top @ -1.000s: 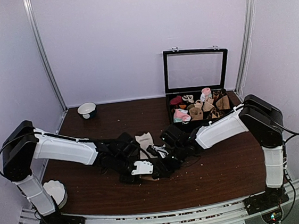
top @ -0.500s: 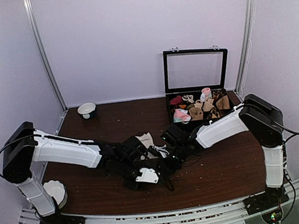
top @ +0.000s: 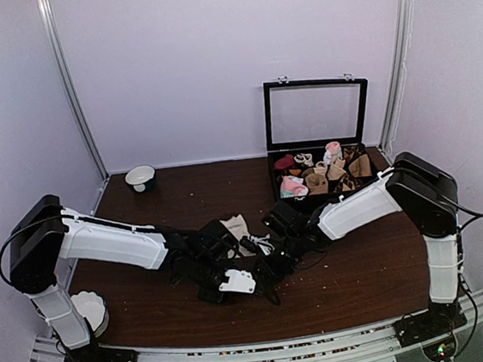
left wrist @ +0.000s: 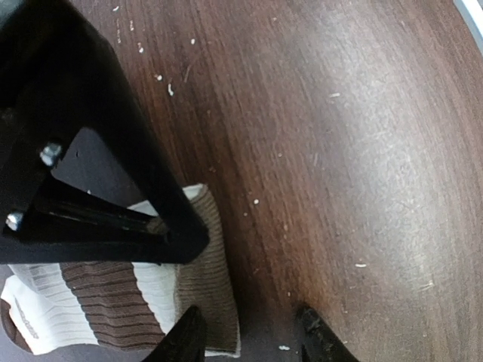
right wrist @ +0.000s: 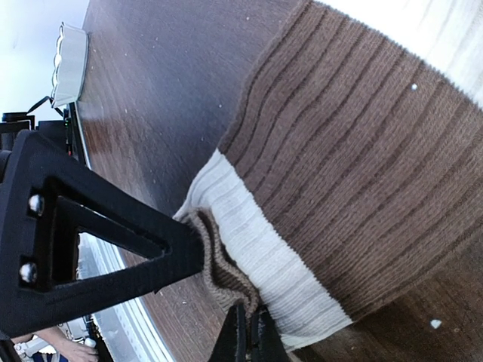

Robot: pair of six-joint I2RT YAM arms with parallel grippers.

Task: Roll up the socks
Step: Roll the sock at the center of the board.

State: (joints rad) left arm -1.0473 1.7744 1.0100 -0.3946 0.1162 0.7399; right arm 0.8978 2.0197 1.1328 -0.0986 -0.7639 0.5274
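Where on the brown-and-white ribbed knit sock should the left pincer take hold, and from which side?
Probably take the brown edge strip of the brown-and-white ribbed knit sock, coming straight down from above with the left pincer, shifted a little over the fabric. That edge lies flat and free on the dark wooden table, while the right pincer holds the folded corner.

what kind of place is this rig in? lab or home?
Most likely a lab robot cell: plain pale walls on metal posts, left arm and right arm on a rail at the table edge, and a box of rolled socks.
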